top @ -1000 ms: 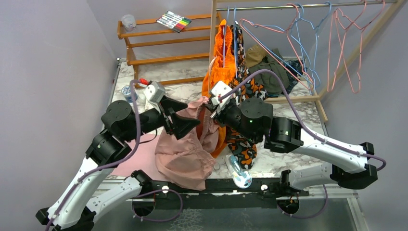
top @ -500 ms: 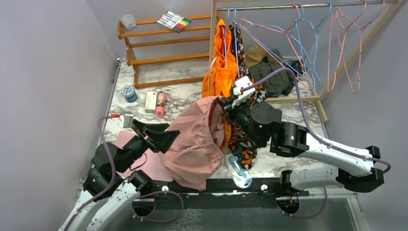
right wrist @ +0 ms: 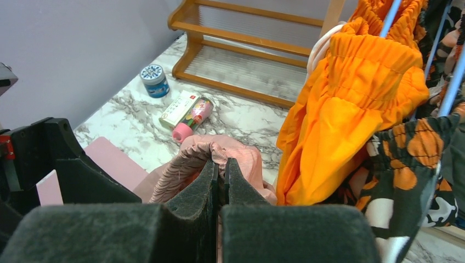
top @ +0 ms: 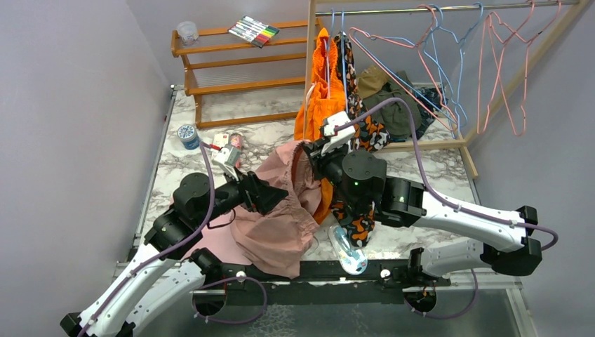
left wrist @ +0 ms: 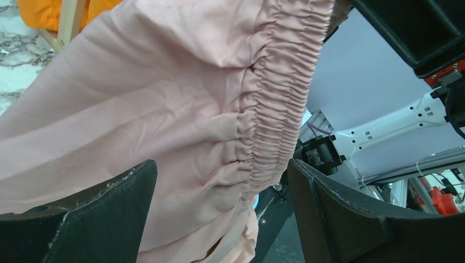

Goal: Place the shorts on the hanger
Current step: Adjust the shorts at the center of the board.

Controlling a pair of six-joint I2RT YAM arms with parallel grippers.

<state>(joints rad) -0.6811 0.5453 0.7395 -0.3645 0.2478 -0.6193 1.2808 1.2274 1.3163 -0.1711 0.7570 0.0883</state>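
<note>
1. Two tools: your right tool (right wrist: 219, 165) is pinched tight on the shorts (top: 281, 210) waistband.
2. Your left tool (left wrist: 219, 164) gapes wide, pink fabric right in front.
3. Shorts droop to the bench (top: 263, 135), near edge.

This is looking like a robot test room, because two robot arms (top: 456, 210) are sitting bolted to a marble table (top: 438, 165), plain purple walls (top: 70, 105) are closing it in, and clothes (top: 319, 105) are hanging on a small wooden rack (top: 311, 42).
</note>
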